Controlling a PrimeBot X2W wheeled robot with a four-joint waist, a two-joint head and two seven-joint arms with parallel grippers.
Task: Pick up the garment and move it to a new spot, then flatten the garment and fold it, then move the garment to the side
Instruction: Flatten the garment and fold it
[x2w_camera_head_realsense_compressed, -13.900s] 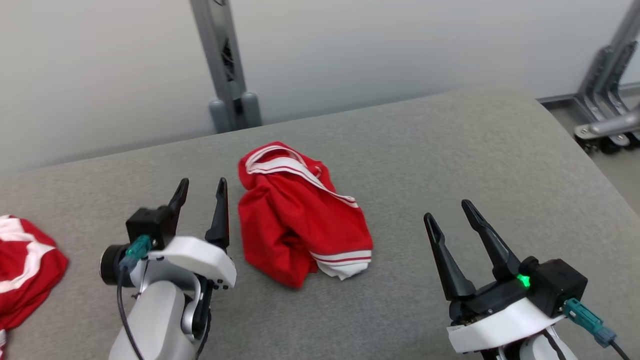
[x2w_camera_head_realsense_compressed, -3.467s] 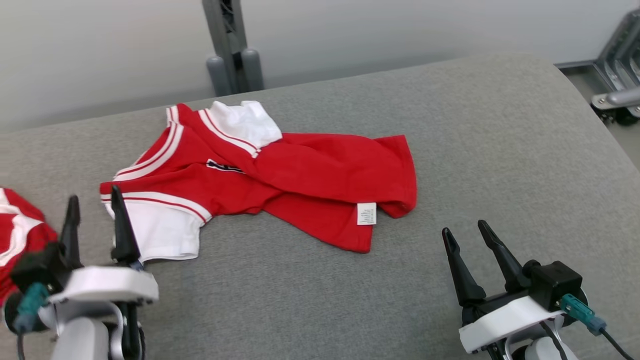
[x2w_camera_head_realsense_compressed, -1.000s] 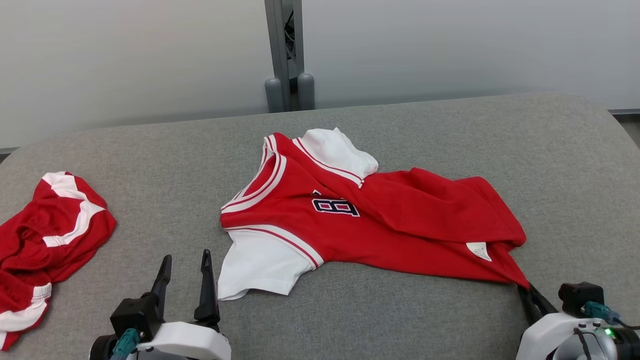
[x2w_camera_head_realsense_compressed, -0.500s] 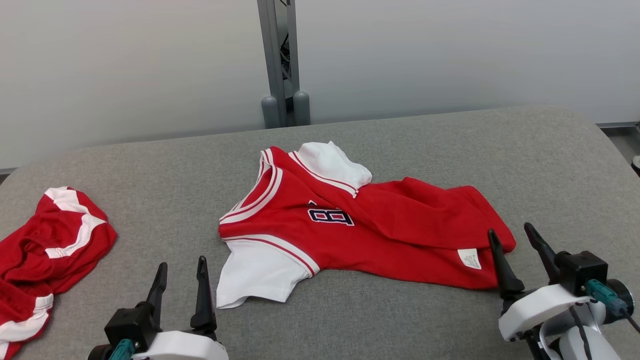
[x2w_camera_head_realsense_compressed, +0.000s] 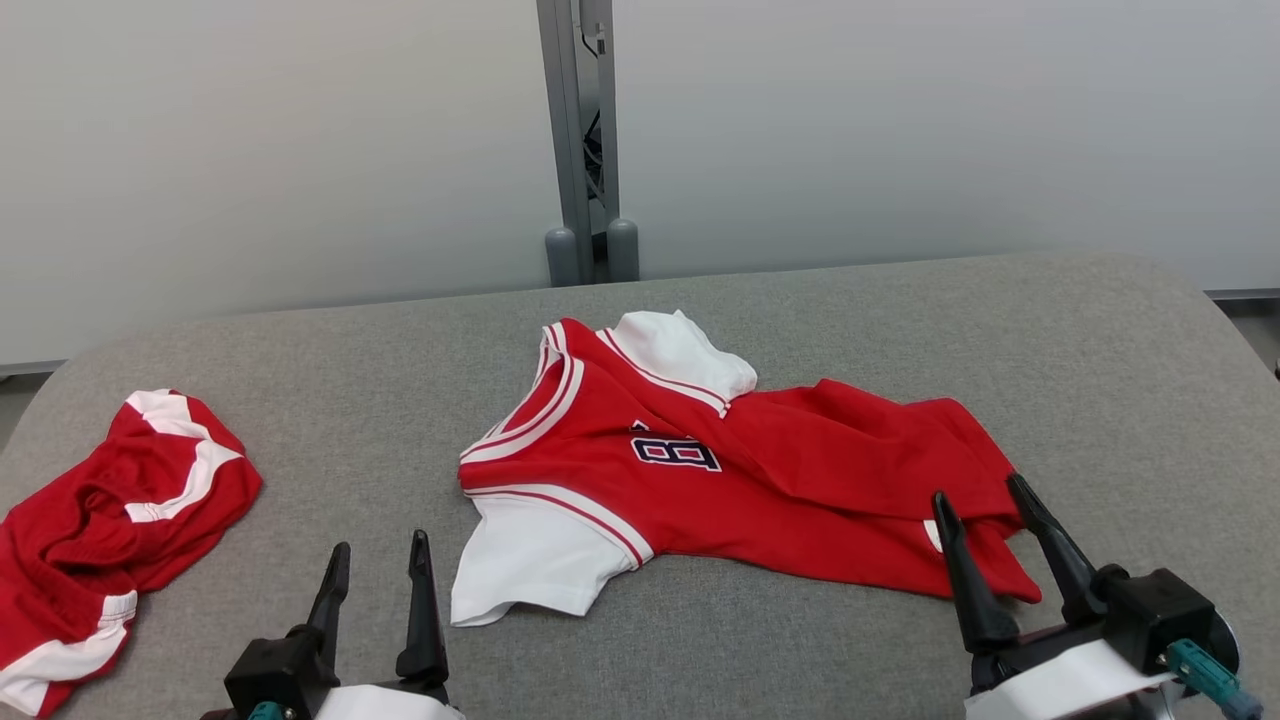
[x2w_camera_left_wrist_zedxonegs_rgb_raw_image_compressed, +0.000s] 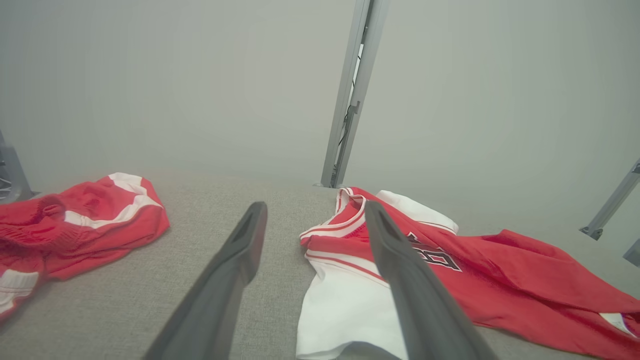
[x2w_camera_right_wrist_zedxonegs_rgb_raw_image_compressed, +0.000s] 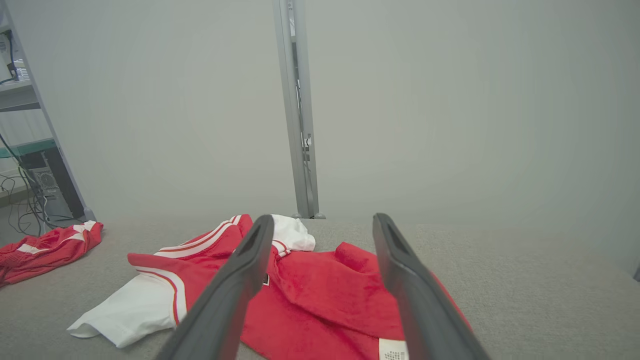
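Head view: a grey padded table (x2w_camera_head_realsense_compressed: 300, 340), taken from its left side to its right.
Spare cloth (x2w_camera_head_realsense_compressed: 110, 520): a crumpled red-and-white heap at 8 o'clock, well apart from everything else. I judge it is not the piece being worked.
Left gripper (x2w_camera_head_realsense_compressed: 380, 545): at 7 o'clock, with its fingers apart and nothing between them. It sits just beside the near white sleeve (x2w_camera_head_realsense_compressed: 530, 560) and does not touch it.
Post (x2w_camera_head_realsense_compressed: 585, 140): upright behind the table at 12 o'clock.
Shirt (x2w_camera_head_realsense_compressed: 740, 470): at the centre, reaching toward 3 o'clock, collar to the left and hem to the right. It lies partly spread, with the body rumpled and the far sleeve bunched up.
Right gripper (x2w_camera_head_realsense_compressed: 978, 490): at 4 o'clock, with its fingers spread either side of the shirt's near hem corner. Nothing is clamped, and it does not touch the cloth.
Step in hand: probably flattening, as the shirt is laid out but not smooth, and folding has not begun.
Next move: likely each gripper closes on its end, sleeve or shoulder at the left and hem at the right. They then draw apart to pull the creases out.
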